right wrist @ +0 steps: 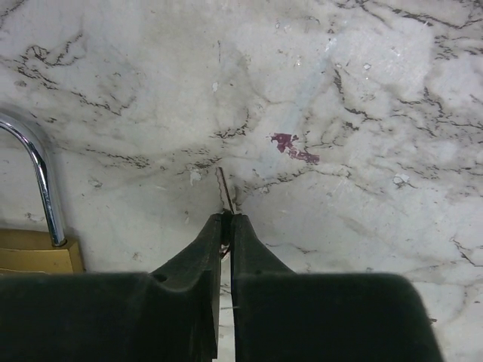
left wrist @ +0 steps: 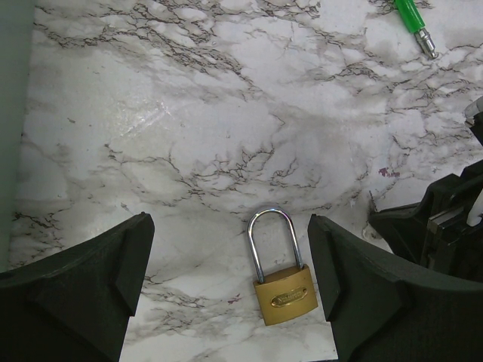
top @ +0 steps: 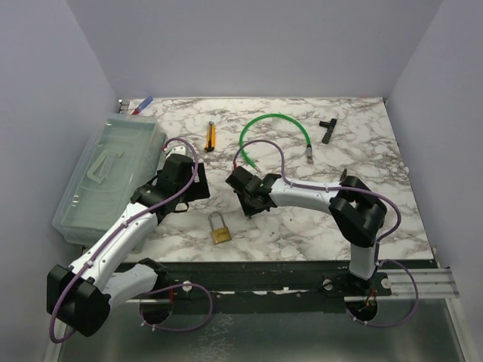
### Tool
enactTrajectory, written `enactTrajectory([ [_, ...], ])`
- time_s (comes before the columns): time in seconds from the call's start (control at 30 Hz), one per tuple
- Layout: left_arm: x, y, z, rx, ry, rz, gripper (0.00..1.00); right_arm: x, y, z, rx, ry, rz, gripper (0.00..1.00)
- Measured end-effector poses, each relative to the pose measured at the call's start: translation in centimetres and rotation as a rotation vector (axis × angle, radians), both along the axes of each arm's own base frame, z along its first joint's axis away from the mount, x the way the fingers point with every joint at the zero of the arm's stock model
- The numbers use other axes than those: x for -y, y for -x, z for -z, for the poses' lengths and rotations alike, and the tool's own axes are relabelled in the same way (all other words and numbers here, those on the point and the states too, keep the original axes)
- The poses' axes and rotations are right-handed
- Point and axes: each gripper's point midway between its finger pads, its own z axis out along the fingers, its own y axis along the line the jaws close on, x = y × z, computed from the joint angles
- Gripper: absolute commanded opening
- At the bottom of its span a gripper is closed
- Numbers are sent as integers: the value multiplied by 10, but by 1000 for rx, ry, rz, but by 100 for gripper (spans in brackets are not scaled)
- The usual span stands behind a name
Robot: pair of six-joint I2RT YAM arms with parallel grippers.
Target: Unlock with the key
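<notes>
marble tabletop (top: 302, 226), brass padlock (left wrist: 285, 294) lying flat near the front, green cable loop (top: 275, 119), black T-shaped tool (top: 327, 128) and clear bin (top: 106, 173) further off, left end effector (left wrist: 230, 226) wide open over the padlock, right end effector (right wrist: 228, 219) pinched onto the tiny thin key (right wrist: 225, 188), dark tip poking out just right of the padlock

Worktop (top: 362, 151): white marble-pattern slab with grey-black veining and a slight sheen. One small reddish stain (right wrist: 294, 147) on the surface.

Enclosure: plain, unmarked pale lavender-grey panels. The back wall (top: 256, 45), left wall (top: 38, 113) and right wall (top: 445, 98) each meet a worktop edge.

Near side: the worktop ends at a dark mounting strip (top: 264, 275). An aluminium rail (top: 430, 277) sits at near right. Below is a dull grey metal surface (top: 287, 332).

Light: even and diffuse, with soft shadows.
</notes>
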Motion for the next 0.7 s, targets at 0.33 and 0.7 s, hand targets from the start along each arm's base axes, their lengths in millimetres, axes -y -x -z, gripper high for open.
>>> enactTrajectory([
  [0.33, 0, 0, 0, 0, 1, 0, 89, 4, -5, -6, 45, -4, 17, 0],
  [0.7, 3, 2, -3, 8, 18, 14, 88, 21, 4, -11, 111, -73, 9, 0],
])
